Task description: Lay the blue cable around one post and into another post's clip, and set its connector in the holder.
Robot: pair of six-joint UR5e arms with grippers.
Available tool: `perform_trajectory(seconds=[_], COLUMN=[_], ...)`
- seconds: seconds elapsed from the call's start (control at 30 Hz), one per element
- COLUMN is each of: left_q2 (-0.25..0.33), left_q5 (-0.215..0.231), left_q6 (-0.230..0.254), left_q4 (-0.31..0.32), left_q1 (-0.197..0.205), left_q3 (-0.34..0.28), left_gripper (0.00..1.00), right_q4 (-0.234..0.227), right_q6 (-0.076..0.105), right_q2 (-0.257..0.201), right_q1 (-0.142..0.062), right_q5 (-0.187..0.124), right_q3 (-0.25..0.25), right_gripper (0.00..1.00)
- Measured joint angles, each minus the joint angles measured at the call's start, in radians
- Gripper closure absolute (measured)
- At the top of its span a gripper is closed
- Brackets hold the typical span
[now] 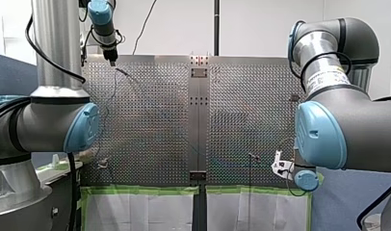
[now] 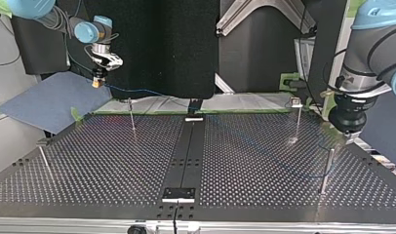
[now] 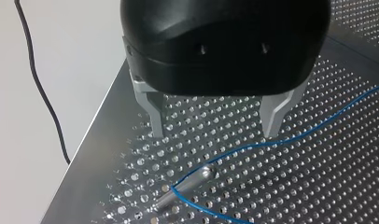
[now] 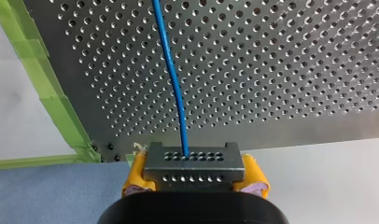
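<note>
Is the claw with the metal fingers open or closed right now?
Open. On my left gripper the metal fingers stand wide apart, only perforated table between them; the blue cable lies past their tips, ungripped.

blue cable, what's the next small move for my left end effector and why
Probably lower my left end effector and shut it on the blue cable near the post. It hangs open over the table, the cable already bends round that post, and my right end effector grips the connector, so the slack could be steered toward a clip.
</note>
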Motion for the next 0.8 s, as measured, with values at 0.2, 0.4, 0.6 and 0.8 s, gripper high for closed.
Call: perform_trajectory(seconds=[0.2,0.4,0.6,0.8], left_q2=[0.016,0.055,0.096,0.098], left_q5=[0.012,0.051,0.101,0.153], left_q6=[0.001,-0.006,-0.012,-0.042], left_q4=[0.018,0.06,0.11,0.162], left_q1=[-0.011,-0.027,-0.051,-0.09], left_q3=[-0.001,-0.024,-0.072,-0.124], left_gripper=[0.0,0.0,0.0,0.0], right_q4=[0.007,0.013,0.018,0.022], right_q6=[-0.002,-0.005,-0.01,-0.027], right_q2=[0.0,0.0,0.0,0.0], right_q1=[-0.001,-0.004,-0.004,0.0], right_q5=[0.006,0.011,0.011,0.011], right_q3=[0.0,0.002,0.002,0.002], right_gripper=[1.0,1.0,1.0,1.0])
